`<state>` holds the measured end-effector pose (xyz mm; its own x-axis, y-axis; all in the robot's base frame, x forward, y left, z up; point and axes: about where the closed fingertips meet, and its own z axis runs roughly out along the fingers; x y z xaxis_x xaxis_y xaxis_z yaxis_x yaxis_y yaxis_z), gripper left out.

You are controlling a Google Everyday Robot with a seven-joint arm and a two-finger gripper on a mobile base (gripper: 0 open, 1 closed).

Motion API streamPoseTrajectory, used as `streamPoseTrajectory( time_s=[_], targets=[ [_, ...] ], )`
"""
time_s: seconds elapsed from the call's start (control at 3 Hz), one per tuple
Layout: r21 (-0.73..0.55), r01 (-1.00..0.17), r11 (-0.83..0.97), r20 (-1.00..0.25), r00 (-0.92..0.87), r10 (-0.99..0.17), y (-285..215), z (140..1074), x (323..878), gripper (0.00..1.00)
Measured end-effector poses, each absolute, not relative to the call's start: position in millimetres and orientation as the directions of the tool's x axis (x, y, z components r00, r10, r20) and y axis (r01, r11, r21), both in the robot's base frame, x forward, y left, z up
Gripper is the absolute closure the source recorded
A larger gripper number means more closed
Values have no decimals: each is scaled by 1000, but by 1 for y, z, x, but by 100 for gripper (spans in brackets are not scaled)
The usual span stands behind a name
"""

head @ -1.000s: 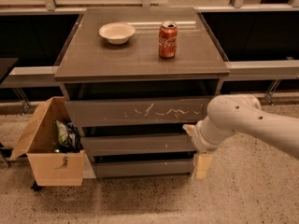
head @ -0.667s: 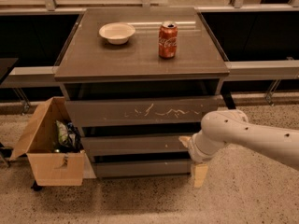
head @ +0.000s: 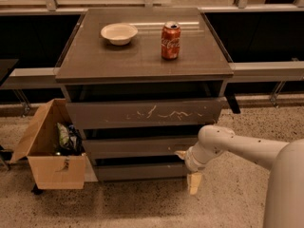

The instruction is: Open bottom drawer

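The bottom drawer (head: 140,171) is the slim dark grey front lowest in the cabinet, near the floor. Above it are the mid-sized front (head: 137,146) and the tall scratched top front (head: 142,113). My gripper (head: 190,172) hangs from the white arm (head: 237,146) that comes in from the right. It sits at the right end of the bottom drawer front, with one cream finger (head: 194,183) pointing down toward the floor. Whether it touches the drawer is not clear.
A white bowl (head: 118,33) and a red soda can (head: 170,41) stand on the cabinet top (head: 95,61). An open cardboard box (head: 50,163) with rubbish sits on the floor left of the cabinet. Speckled floor lies in front.
The arm has swung left and down, bringing the gripper from right of the middle drawer to the right end of the bottom drawer front.
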<state>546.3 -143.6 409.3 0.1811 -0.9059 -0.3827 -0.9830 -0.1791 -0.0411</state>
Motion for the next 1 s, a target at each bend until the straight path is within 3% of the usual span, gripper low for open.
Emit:
streamPoseTrajectory(
  time_s=[1.0],
  targets=[
    [-27, -984, -177, -363, 175, -915, -151, 349, 546, 0]
  ],
)
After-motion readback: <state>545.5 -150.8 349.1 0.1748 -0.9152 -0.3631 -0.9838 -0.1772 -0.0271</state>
